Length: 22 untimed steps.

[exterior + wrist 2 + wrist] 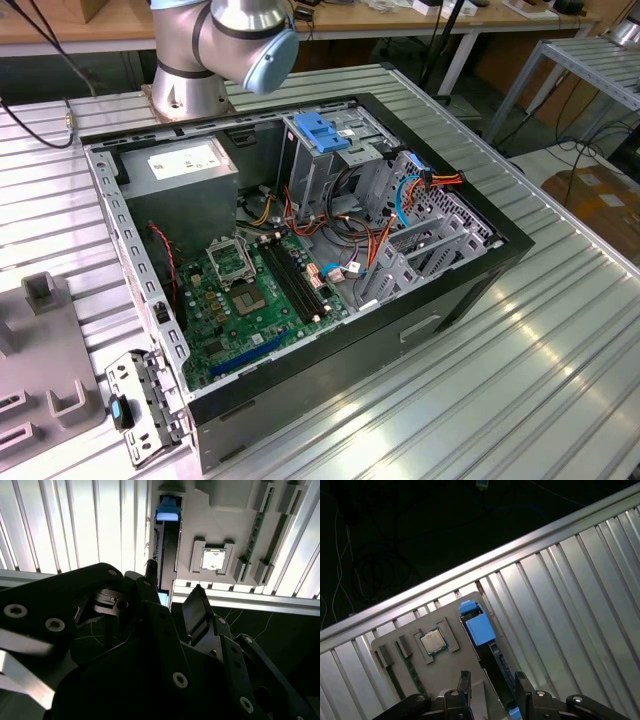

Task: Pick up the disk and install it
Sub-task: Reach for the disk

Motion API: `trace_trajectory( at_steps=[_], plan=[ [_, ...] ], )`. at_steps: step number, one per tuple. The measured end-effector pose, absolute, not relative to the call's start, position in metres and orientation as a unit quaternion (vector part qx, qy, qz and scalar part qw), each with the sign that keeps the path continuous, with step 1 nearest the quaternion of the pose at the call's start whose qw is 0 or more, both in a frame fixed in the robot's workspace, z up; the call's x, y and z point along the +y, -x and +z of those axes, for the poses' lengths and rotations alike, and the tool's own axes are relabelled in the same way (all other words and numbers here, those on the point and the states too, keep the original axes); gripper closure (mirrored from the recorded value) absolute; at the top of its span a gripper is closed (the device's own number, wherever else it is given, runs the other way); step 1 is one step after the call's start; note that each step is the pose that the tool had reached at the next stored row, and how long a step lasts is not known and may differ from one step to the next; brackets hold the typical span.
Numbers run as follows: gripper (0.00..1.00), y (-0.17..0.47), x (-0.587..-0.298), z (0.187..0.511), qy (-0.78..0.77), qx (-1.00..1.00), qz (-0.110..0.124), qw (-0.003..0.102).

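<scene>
Disk (481, 627) on edge in grey tray (440, 667) (chip (433, 642) in another recess) — tool (492, 680) spread, straddling it.

Setting: a robotics lab or test workshop, not a home or office. Evidence: an industrial arm (240, 35) is mounted at the far edge of a ribbed aluminium surface (560, 380). An open computer case (330, 400) lies on that surface with its motherboard (240, 300) exposed. A grey fixture plate (447, 620) near the surface's edge seats the disk (481, 629) and a processor chip (433, 642) in cut pockets. Behind stand wooden benches (380, 18) with cables (438, 45) hanging off them, and a cardboard box (600, 200) sits on the floor.
</scene>
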State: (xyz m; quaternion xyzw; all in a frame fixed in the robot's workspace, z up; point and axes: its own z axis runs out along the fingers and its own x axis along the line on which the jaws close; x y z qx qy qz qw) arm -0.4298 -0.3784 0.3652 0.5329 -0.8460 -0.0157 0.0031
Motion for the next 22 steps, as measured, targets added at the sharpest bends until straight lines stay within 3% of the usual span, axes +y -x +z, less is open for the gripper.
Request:
trace_trajectory(
  at_steps=[11,22],
  plan=[
    [0.52,0.447,-0.374,0.358,-0.535,-0.844,-0.015,0.003],
    [0.52,0.442,-0.374,0.355,-0.646,-0.763,-0.013,0.005]
  ],
)
